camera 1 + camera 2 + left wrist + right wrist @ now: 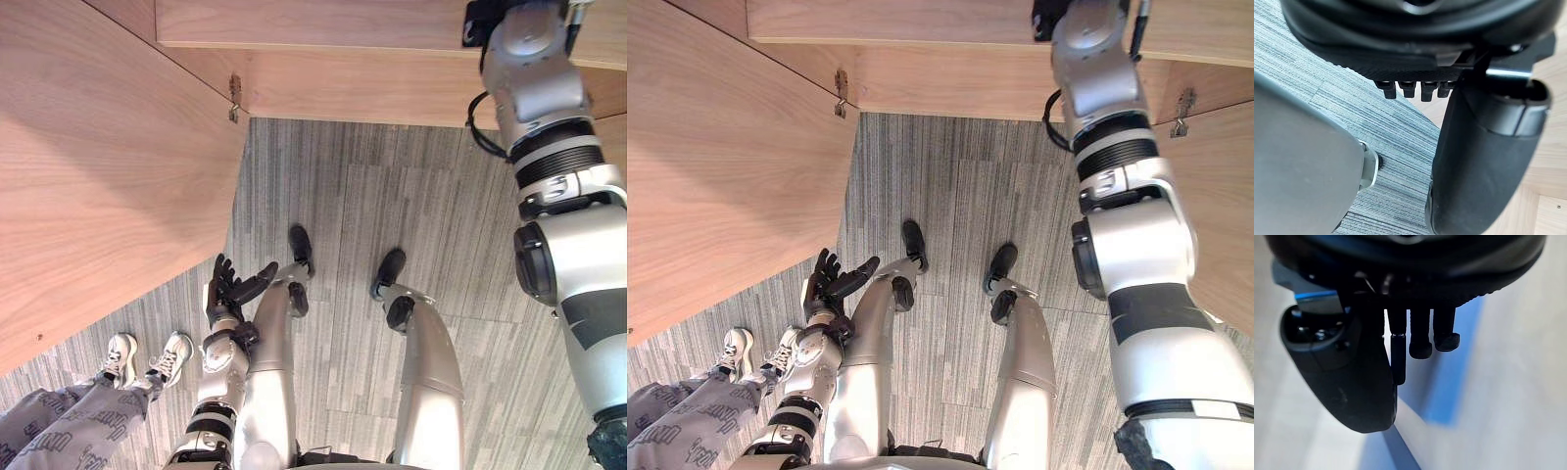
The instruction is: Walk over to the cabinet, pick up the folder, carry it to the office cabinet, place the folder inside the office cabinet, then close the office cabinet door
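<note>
Two hands: left hand [228,292] hangs loose, empty; right hand [1344,372] by blue folder [1447,391], grip unclear.

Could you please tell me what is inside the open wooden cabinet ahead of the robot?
Past the right hand, its wrist view shows a blue surface, probably the folder, against pale panels. From the head views, the inside of the cabinet is hidden behind its own wood.

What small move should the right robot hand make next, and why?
Probably draw the right robot hand back out of the cabinet: its fingers look straight and hold nothing, the blue folder lies past them, and the door stands open. The left robot hand hangs idle.
</note>
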{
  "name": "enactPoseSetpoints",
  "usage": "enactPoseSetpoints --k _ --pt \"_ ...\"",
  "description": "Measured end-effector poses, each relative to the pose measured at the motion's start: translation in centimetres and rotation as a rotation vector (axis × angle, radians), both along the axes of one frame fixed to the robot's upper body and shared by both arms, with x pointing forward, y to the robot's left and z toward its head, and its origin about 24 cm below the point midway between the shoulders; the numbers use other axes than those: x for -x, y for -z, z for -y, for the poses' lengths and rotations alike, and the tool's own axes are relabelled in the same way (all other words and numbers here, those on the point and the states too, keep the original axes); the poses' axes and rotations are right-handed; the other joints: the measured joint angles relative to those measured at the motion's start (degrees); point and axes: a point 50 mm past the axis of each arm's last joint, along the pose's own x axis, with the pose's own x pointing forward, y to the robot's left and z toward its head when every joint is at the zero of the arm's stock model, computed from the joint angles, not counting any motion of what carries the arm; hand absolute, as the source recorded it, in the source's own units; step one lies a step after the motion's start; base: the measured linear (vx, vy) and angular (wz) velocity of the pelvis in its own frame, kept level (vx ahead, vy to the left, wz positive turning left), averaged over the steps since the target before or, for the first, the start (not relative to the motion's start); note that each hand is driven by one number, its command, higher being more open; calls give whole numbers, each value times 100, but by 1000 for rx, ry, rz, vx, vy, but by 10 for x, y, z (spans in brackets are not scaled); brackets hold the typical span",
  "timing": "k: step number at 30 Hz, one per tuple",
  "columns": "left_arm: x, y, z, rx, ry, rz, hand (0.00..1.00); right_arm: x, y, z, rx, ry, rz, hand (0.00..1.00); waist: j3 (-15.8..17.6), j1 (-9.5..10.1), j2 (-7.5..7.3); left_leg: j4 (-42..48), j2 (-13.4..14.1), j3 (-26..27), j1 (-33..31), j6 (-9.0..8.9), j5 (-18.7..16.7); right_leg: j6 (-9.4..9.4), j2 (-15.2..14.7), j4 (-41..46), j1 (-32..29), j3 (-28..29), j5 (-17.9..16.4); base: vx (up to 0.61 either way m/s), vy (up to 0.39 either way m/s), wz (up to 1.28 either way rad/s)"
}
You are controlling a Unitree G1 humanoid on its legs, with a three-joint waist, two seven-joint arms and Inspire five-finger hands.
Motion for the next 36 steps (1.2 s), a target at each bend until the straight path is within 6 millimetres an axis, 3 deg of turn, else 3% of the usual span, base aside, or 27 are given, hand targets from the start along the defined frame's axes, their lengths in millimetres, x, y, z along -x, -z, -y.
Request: enactPoseSetpoints --k 3,5,9,10,11,12,14,15,16,17,18,19,21,22,23,24,26,28,31,36 --pt "0 0 1 2 -2 -2 100 5 2 11 -63 -8 32 0 0 -24 0 29 17 21 56 5 -6 0 7 9 42 24 0 -13 -10 -3" --pt "0 1 4 11 1 -3 100 11 23 10 -46 -28 66 0 0 -37 0 43 47 56 195 4 -45 3 37 -17 165 63 -1 -15 -19 -10" --pt "4 6 8 15 19 -33 100 31 89 -8 5 -150 89 0 -2 -165 -5 74 130 131 643 -17 -210 51 133 -193 638 118 -30 3 -13 -13" --pt "8 11 8 17 23 -55 100 40 120 -16 1 -204 69 100 -4 -222 -8 51 152 143 878 -44 -279 86 172 -286 893 127 -51 39 -16 -17" --pt "13 17 10 9 38 -84 100 48 156 -26 -4 -257 15 100 -22 -259 -44 -13 171 211 1193 -63 -335 105 208 -406 1185 174 -53 75 -21 -19" --pt "17 20 10 3 47 -99 100 52 175 -31 -5 -282 -22 100 -24 -290 -57 -60 175 245 1374 -78 -370 121 227 -478 1354 198 -55 105 -16 -24" --pt "31 32 12 -24 83 -155 100 68 248 -54 -29 -370 -225 100 -85 -392 -174 -322 172 422 2062 -130 -428 182 309 -817 1947 330 -13 115 -5 -28" --pt "34 34 13 -28 92 -166 100 74 265 -58 -44 -385 -280 100 -104 -407 -204 -386 172 466 2222 -141 -436 193 328 -897 2091 350 -6 112 -3 -21" --pt "38 38 16 -34 109 -188 100 87 299 -63 -81 -402 -391 100 -117 -442 -228 -530 161 501 2549 -147 -438 220 373 -1101 2417 363 26 97 -4 -10" --pt "40 41 16 -42 119 -204 100 93 316 -65 -91 -405 -449 100 -135 -457 -252 -610 151 514 2709 -151 -440 230 399 -1216 2573 378 49 121 -5 -19" --pt "48 49 14 -48 124 -243 100 104 348 -70 -101 -419 -574 100 -241 -496 -341 -797 123 578 2986 -168 -438 248 455 -1456 2831 443 115 119 8 -26" --pt "56 57 11 -64 132 -291 100 115 378 -69 -95 -413 -694 100 -400 -551 -400 -966 83 596 3190 -205 -424 268 505 -1725 3047 474 204 131 16 -26" --pt "64 67 9 -68 141 -356 100 131 417 -60 -112 -368 -857 100 -540 -645 -436 -1195 22 599 3526 -226 -407 319 549 -2101 3435 492 323 146 34 -14" --pt "70 73 6 -70 141 -392 100 143 441 -48 -160 -308 -959 100 -633 -671 -452 -1345 -16 627 3757 -232 -399 358 599 -2359 3696 528 426 148 28 -15" --pt "74 75 5 -73 140 -408 100 151 452 -43 -194 -275 -1009 100 -696 -683 -464 -1442 -44 644 3869 -235 -392 378 610 -2499 3806 564 481 173 51 -35" --pt "86 82 -3 -97 138 -456 100 172 480 -27 -279 -182 -1128 100 -883 -714 -492 -1755 -137 801 4260 -236 -357 436 616 -2905 4146 707 655 162 68 -37" --pt "97 86 -9 -102 122 -490 100 187 493 -16 -324 -124 -1190 100 -1058 -749 -506 -1943 -190 934 4480 -234 -341 471 617 -3176 4335 811 776 126 72 -39" --pt "115 95 -20 -122 99 -561 100 214 513 2 -490 -11 -1257 100 -1308 -801 -509 -2347 -315 1171 5003 -245 -286 527 609 -3648 4761 1043 989 111 62 -47" --pt "130 101 -29 -149 94 -622 100 242 528 22 -674 124 -1281 100 -1596 -830 -509 -2619 -399 1321 5373 -278 -260 549 609 -3908 4985 1292 1116 36 30 -45" --pt "147 108 -28 -134 112 -680 100 267 537 43 -853 279 -1260 100 -1747 -859 -539 -3018 -550 1464 5864 -285 -181 575 608 -4057 5160 1676 1233 -36 33 -44"
